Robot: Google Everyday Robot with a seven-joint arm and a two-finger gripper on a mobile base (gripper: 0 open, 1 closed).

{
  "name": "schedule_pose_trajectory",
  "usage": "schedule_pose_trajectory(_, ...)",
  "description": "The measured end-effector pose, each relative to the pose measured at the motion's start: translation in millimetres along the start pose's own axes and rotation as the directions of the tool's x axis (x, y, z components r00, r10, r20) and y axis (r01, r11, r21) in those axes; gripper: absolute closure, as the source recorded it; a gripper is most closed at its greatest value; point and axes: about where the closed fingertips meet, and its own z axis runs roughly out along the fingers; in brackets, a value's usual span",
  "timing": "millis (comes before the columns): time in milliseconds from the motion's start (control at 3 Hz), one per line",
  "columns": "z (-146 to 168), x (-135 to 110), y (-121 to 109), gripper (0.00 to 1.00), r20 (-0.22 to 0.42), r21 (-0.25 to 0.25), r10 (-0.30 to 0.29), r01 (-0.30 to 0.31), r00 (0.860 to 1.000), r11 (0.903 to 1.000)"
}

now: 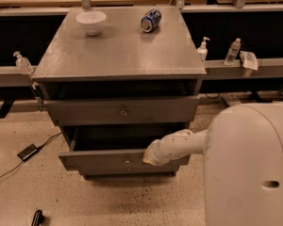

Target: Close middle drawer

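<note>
From here I see the grey cabinet filling the centre of the frame, and the middle drawer sits low in it, at lower centre. It is pulled well out, its long low front panel standing forward of the cabinet with a dark open box behind it. Its small round knob is at the middle of the panel.

My gripper is at lower centre, just right of that knob, against the upper edge of the drawer front. The white arm reaches to it from the robot's big pale body, which covers the lower right of the frame. The wrist hides the tip, so I cannot tell whether the jaws are released or clenched.

Above, the taller upper drawer also stands a little way out, with a dark gap over it under the tabletop. On the tabletop, toward the upper part of the frame, a white bowl stands at the left and a blue can lies on its side to the right, well apart from it.

A pump bottle and a clear bottle stand on the ledge right of the cabinet. A small black box on a cable lies on the speckled floor at the left.
</note>
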Motion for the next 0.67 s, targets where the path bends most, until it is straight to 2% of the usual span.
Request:
schedule_pose_trajectory(333,14.8,5.9,-15.0,1.00,-0.022,0.053,-0.002,0.003,1.000,0.9986)
schedule_pose_trajectory(667,14.8,5.9,-15.0,1.00,-0.022,0.053,-0.002,0.003,1.000,0.9986)
